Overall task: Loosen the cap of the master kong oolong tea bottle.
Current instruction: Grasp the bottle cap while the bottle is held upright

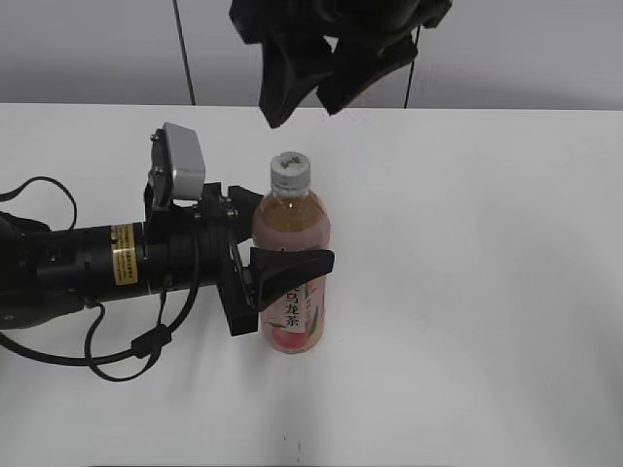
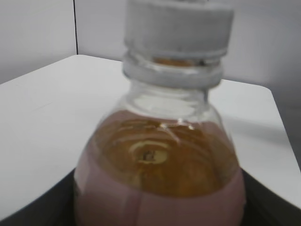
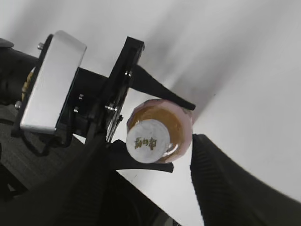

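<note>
I note the master kong oolong tea bottle upright at frame centre, cap topmost, clamped by the left gripper; right gripper spread above.

The left arm is a black cylinder with a yellow label, loose black cables and a grey box-shaped camera at its 12 o'clock. Its gripper has tapered black fingers on a screwed plate. The right gripper is black with ribbed finger pads.
</note>
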`<state>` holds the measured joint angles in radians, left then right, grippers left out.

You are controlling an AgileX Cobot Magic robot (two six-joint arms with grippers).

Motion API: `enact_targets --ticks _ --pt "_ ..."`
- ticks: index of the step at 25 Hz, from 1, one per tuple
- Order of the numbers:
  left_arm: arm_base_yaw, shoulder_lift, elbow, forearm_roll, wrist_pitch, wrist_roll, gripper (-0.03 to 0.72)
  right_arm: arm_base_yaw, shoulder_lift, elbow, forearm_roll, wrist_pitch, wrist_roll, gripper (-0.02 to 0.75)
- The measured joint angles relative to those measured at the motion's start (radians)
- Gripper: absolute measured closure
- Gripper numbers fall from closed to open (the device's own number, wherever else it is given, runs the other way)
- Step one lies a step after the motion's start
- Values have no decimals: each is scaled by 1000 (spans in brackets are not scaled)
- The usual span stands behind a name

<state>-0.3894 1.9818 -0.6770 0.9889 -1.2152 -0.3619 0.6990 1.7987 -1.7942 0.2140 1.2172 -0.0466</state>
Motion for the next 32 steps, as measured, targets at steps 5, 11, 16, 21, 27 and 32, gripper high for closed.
enact_targets --ticks 5,11,16,21,27,32 --pt "0 0 0 0 0 0 234 6 2 64 20 2 27 309" --pt "0 0 0 0 0 0 234 6 26 73 22 3 30 309" --pt "0 0 0 0 0 0 234 6 61 64 43 4 41 309" --pt "0 0 0 0 0 0 234 6 68 24 49 4 98 309" --pt "0 0 0 0 0 1 234 9 72 22 45 4 123 309" --pt "0 0 0 0 0 1 234 39 84 22 5 4 125 309"
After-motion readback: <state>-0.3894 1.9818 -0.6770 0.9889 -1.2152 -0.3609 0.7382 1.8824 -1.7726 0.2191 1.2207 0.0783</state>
